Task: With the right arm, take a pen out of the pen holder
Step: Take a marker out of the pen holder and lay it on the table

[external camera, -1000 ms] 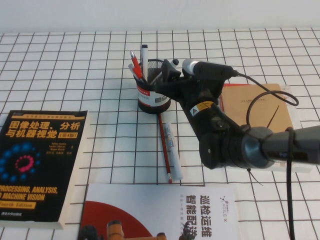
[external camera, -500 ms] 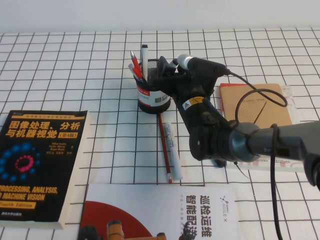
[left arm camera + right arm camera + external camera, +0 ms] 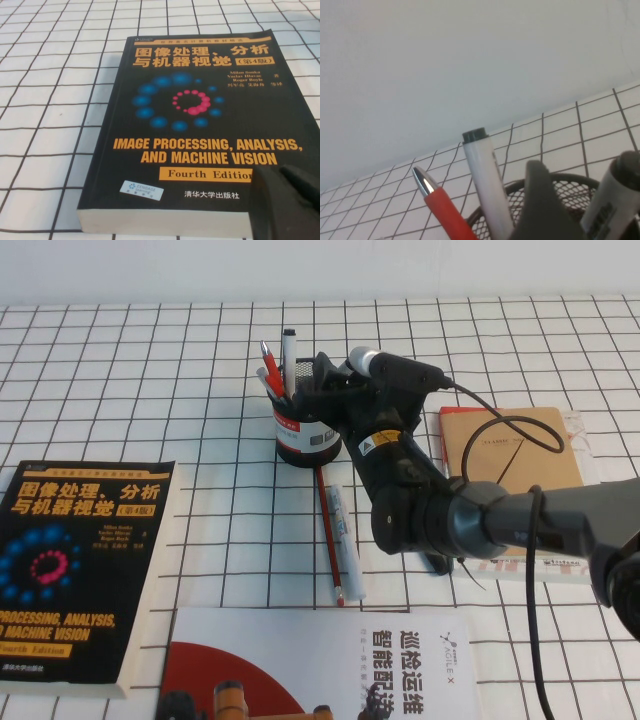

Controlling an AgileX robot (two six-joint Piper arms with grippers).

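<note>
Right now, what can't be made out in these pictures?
Pen holder, high view: the right gripper at its rim and that arm hide its right side, so the pens cannot be counted.
Left gripper, left wrist view: a dark shape over the black book, cut off by the picture's edge.
Brown notebook, high view: cover print too small.

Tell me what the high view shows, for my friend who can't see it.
The right gripper is at a pen holder full of pens on a white checked table. A red pencil and white marker lie in front; the left gripper sits near a black book.
</note>
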